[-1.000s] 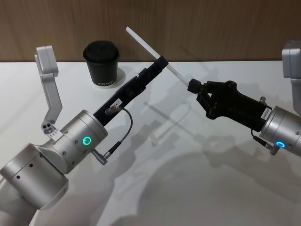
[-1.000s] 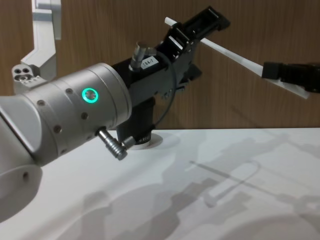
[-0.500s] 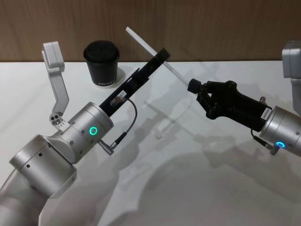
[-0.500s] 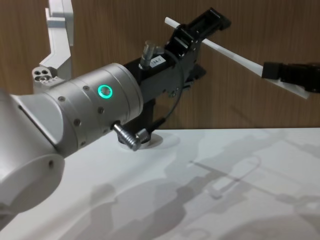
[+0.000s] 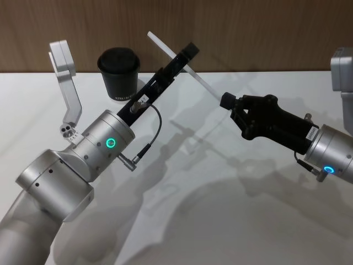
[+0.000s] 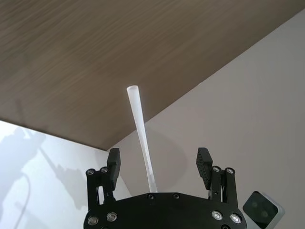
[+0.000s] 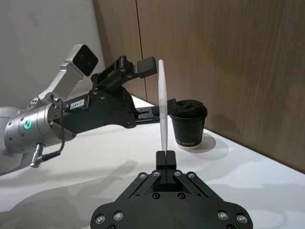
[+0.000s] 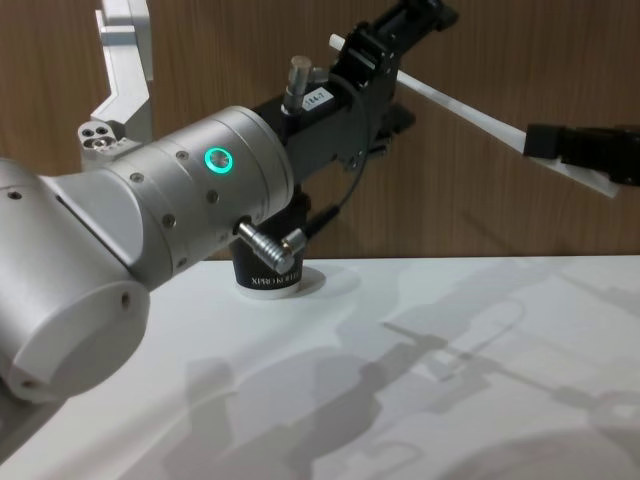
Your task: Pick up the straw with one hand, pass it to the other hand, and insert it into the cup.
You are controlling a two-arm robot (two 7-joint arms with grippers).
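Right gripper (image 5: 226, 101) clamped on lower end of straw (image 5: 205, 84), which angles toward 10 o'clock. Left gripper (image 6: 158, 160) jaws wide apart, straddling it without contact. Cup (image 5: 119, 74) at table's (image 5: 231, 221) 11 o'clock.

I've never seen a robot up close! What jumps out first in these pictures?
A long white straw slants in the air between the two arms, pinched near its lower end by the right gripper. The left gripper, on the big silver arm, has open fingers either side of the straw higher up. A black cup stands at the back-left of the table.
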